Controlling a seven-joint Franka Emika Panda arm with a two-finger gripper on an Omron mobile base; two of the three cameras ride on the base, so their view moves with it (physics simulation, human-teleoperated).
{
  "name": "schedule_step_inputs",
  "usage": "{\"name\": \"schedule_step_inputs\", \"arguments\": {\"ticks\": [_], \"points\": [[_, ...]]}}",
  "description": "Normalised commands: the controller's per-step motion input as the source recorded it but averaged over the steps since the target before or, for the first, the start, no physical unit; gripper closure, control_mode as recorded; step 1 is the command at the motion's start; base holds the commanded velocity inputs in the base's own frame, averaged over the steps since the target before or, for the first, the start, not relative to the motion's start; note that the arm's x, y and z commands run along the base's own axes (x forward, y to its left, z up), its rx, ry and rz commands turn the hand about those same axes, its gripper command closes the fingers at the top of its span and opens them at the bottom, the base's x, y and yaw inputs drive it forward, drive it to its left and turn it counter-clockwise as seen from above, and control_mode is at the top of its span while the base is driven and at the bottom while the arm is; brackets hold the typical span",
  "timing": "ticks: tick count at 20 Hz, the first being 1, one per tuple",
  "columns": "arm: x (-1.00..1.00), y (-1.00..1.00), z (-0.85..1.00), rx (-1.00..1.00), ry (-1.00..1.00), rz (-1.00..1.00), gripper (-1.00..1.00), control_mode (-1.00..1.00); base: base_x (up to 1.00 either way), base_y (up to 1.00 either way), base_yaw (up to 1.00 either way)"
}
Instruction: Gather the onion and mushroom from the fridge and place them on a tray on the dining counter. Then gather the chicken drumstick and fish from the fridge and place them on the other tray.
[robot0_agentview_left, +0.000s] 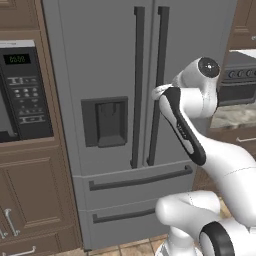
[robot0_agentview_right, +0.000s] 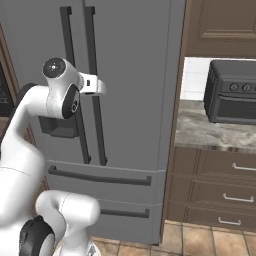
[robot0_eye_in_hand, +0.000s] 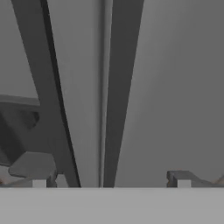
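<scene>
The grey steel fridge (robot0_agentview_left: 110, 60) (robot0_agentview_right: 135, 75) stands right in front of me with both doors shut. Behind them, the onion, mushroom, chicken drumstick and fish are hidden. The trays and the dining counter are out of view. My gripper (robot0_agentview_left: 159, 92) (robot0_agentview_right: 99, 88) is up at the right door's long dark handle (robot0_agentview_left: 161, 50) (robot0_agentview_right: 97, 130), about mid-height. In the hand view the gripper (robot0_eye_in_hand: 111, 181) is open, its fingertips (robot0_eye_in_hand: 39, 181) far apart. That handle (robot0_eye_in_hand: 122, 87) runs down between them, and nothing is gripped. The left door's handle (robot0_eye_in_hand: 43, 87) slants past on the left.
A dark dispenser recess (robot0_agentview_left: 105, 121) sits in the left door, above two bottom drawers (robot0_agentview_left: 140, 180). A built-in microwave (robot0_agentview_left: 20, 90) in brown cabinetry flanks the fridge on the left. To the right, a dark toaster oven (robot0_agentview_right: 232, 92) rests on a stone counter (robot0_agentview_right: 200, 130) over wooden drawers (robot0_agentview_right: 220, 190).
</scene>
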Motion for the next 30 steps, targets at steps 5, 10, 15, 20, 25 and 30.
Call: {"name": "schedule_step_inputs", "arguments": {"ticks": [5, 10, 15, 20, 25, 30], "points": [[0.37, 0.00, 0.61, 0.12, -0.01, 0.00, -1.00, -1.00, 0.00, 0.00, 0.00], [0.35, 0.00, 0.26, 0.07, 0.00, 0.00, -1.00, -1.00, 0.00, 0.00, 0.00], [0.25, 0.00, 0.00, 0.00, 0.00, 0.00, -1.00, -1.00, 0.00, 0.00, 0.00], [0.25, 0.00, 0.00, -0.02, -0.01, -0.03, -1.00, -1.00, 0.00, 0.00, 0.00], [0.30, 0.00, 0.00, -0.01, -0.02, -0.03, -1.00, -1.00, 0.00, 0.00, 0.00], [0.29, 0.05, 0.00, -0.01, -0.05, -0.01, -1.00, -1.00, 0.00, 0.00, 0.00]]}}
